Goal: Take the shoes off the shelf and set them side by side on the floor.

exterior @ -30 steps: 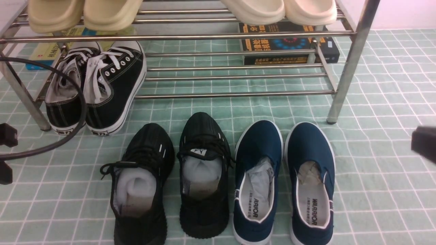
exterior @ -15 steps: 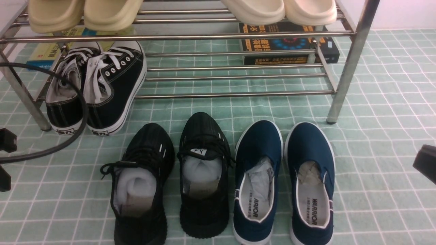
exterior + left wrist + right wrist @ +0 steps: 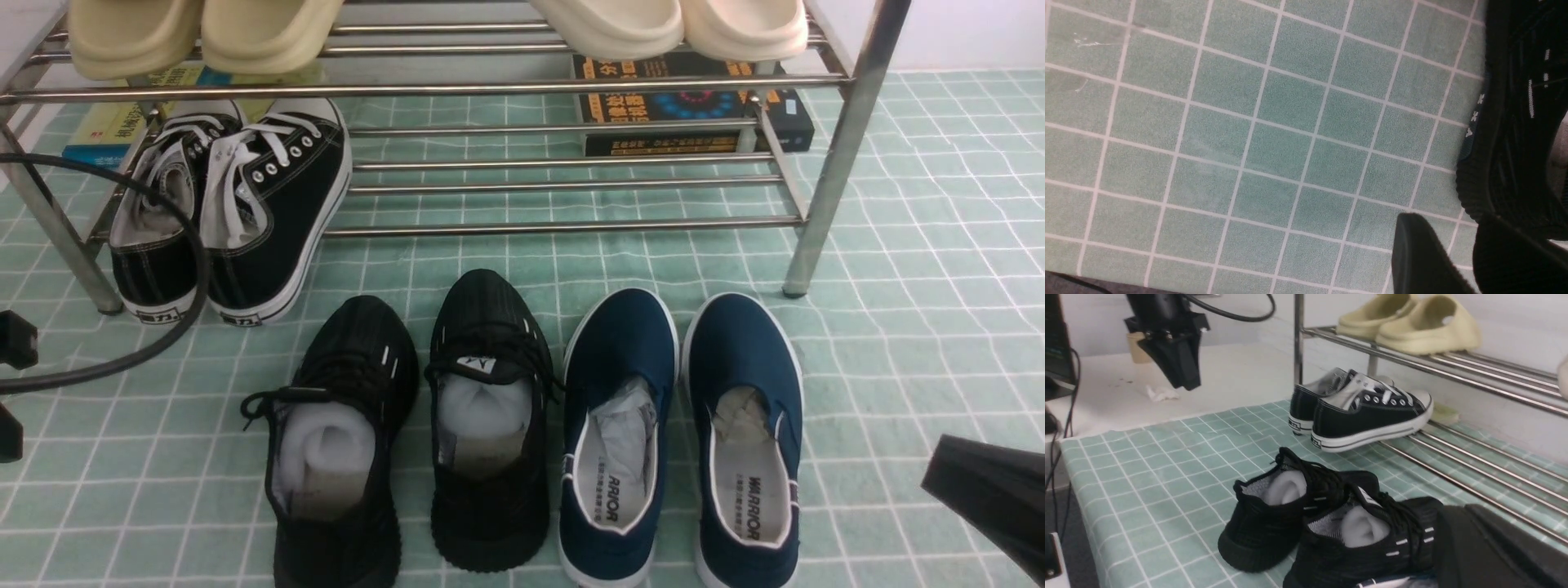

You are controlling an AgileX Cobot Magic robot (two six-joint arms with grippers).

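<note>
On the mint-green gridded tablecloth we judge placement complete, both black knit lace-up sneakers side by side, left jaws parted, right jaws clenched.

Black knit sneakers and navy slip-ons are set out before the shelf, where laced canvas sneakers are held on the lower tier

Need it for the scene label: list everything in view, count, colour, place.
knit lace-up sneakers: 2, black, tablecloth before rack
slip-ons: 2, navy with white trim, right of those
canvas sneakers: 2, black and white, rack's lower tier, left
clogs: 4, cream, upper tier
shoe rack: 1, chrome, behind front shoes
books: at least 2, yellow-blue and black, behind rack
cup: 1, tan, far left
left gripper: 1, black, open, left edge
right gripper: 1, black, shut, right edge
</note>
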